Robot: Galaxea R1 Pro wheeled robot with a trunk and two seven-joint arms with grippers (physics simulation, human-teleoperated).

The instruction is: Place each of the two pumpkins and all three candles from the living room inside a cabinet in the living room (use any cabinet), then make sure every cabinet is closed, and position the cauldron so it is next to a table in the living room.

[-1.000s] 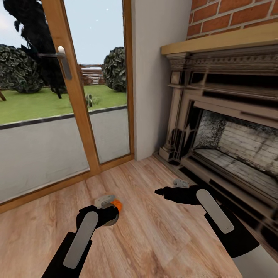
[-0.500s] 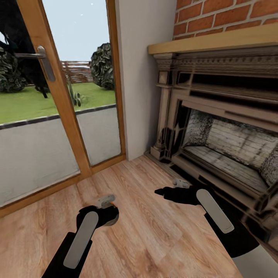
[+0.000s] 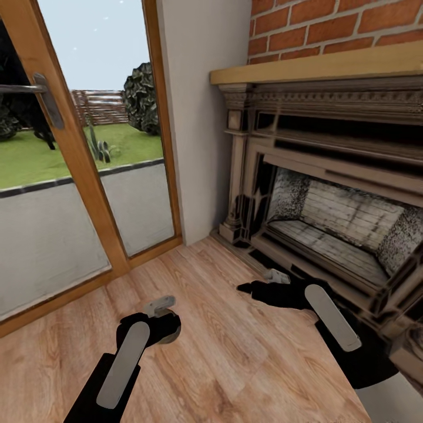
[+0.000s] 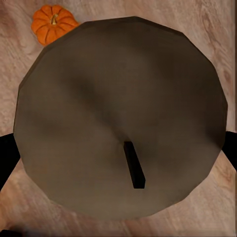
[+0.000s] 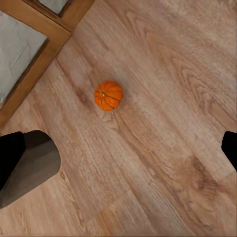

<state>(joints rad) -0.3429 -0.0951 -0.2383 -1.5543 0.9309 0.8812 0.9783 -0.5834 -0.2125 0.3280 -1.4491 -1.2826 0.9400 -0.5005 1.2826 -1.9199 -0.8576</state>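
Candle fills the left wrist view, clenched in the left gripper; the right gripper hangs released. Pumpkin (upper centre, right wrist view) lies on the floor; turning could knock it away.

Both arms stretched forward and low in the head view, black with pale grey forearm panels. Left tool angled slightly inward at the arm's end, closed around a grey-brown candle whose round top shows in the left wrist view between dark fingers at either edge. Right tool pointing inward toward the left, fingers spread wide apart and holding nothing.
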